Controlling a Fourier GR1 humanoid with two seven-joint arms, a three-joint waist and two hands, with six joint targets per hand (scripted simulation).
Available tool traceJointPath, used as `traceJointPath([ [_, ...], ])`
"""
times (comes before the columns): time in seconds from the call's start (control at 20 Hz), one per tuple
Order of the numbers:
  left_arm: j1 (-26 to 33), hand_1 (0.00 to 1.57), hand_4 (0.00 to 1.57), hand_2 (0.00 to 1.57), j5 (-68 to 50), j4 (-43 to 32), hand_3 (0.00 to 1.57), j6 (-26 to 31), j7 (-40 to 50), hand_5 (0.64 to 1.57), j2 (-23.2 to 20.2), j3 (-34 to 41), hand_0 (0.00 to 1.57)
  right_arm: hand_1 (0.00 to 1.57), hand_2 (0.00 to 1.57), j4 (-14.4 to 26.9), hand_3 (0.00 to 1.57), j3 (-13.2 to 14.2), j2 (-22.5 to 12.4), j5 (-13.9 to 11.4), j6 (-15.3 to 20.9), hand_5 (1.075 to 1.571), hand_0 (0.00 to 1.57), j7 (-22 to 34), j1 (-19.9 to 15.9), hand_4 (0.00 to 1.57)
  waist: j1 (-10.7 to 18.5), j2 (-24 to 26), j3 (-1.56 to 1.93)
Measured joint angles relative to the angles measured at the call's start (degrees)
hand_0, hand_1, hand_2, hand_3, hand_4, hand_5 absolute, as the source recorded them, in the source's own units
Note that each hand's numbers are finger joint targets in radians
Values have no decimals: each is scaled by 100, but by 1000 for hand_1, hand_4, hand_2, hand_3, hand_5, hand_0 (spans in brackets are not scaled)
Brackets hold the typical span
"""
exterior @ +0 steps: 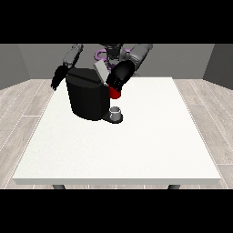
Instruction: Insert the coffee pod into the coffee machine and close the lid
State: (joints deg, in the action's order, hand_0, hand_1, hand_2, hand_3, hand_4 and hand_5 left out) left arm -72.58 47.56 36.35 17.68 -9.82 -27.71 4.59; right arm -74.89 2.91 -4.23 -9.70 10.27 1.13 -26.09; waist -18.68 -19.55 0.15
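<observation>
Black on white here: the coffee machine [87,98] sits towards the back of the worktop [136,145], and its grey lid [101,72] is tilted up, so that job is plainly not done. The hand at the view's right [117,81] is down at the machine's top front edge, with a red thing held in its fingers. Over at the view's left, the other hand [58,77] hangs beside the machine's back corner, apart from it, fingers pointing down and relaxed, holding nothing that shows. Low at the machine's front foot there's a small grey thing [116,111] on the base — I can't tell whether that is the pod or a cup, so I won't call it. My read: we're somewhere around the insertion step, the pod's seating unconfirmed, and the lid closing is all ahead
</observation>
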Motion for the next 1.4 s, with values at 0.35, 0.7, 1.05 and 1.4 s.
traceJointPath([
  [0.35, -82, 1212, 0, 1186, -17, 51, 971, -250, -123, 1571, 96, 91, 1212, 0, 0, 97, 0, 75, -37, -9, 54, 1571, 0, -44, -86, 85, 52, -104, -5],
  [0.7, -94, 1088, 0, 1075, 80, 32, 800, -440, -490, 1571, -70, 85, 1088, 0, 0, -18, 0, 74, -113, -33, 30, 1571, 0, 15, -127, 74, 14, -228, 4],
  [1.05, -119, 0, 0, 686, 305, 52, 554, -616, -669, 1571, -190, -24, 0, 0, 0, -3, 0, 60, -118, -61, 39, 1571, 0, -58, -129, 160, -12, -299, 3],
  [1.4, -297, 0, 0, 526, 444, -31, 441, -642, -645, 1571, -300, -29, 0, 0, 0, 34, 0, 72, -154, -142, 109, 1571, 0, 85, -375, 149, -6, -416, 1],
])
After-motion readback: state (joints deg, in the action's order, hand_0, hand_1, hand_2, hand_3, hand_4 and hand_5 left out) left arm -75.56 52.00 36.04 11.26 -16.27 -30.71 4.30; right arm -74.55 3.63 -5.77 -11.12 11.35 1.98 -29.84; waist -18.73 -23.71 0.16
